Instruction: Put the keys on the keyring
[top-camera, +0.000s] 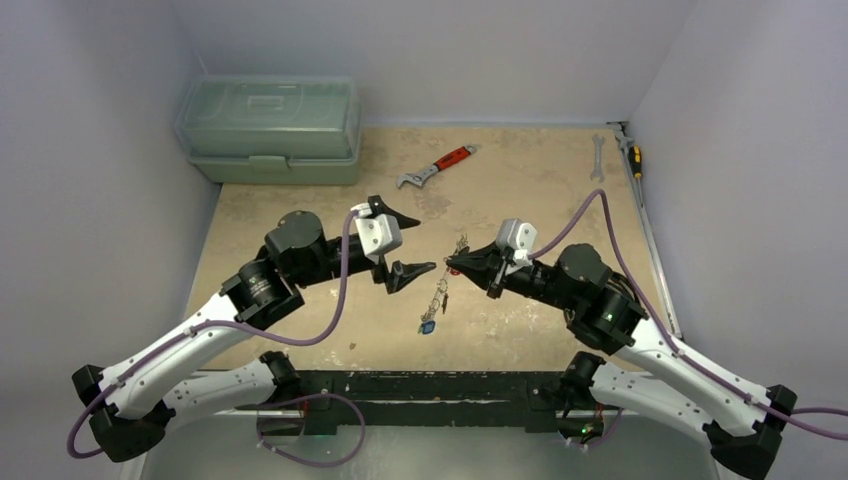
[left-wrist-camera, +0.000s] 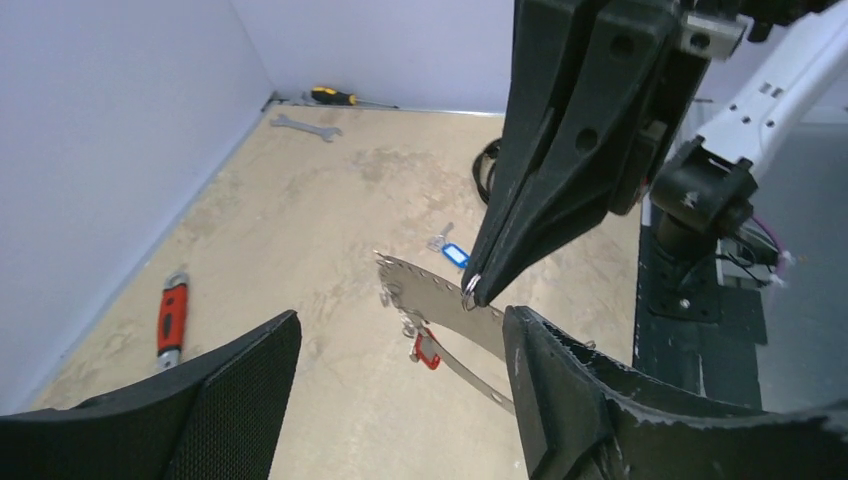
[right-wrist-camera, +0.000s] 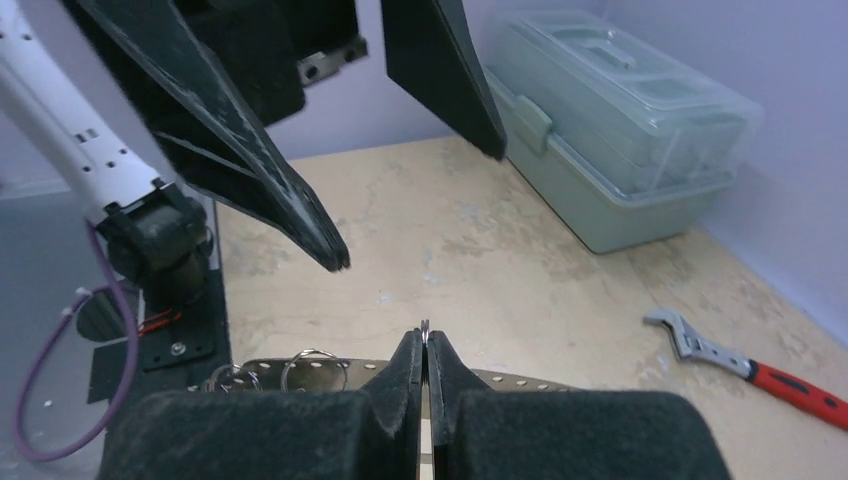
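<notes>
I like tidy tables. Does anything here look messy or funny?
Nothing is broken or spilled. The oddest bit: the keys dangle in a string from the right gripper, its jaws shut on the keyring. The red-handled wrench lies slantwise, off by itself.

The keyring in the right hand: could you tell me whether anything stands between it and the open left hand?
Nothing visible does. The right hand is shut on the keyring, with the keys dangling beneath. The left hand faces it, open, with only air between them.
</notes>
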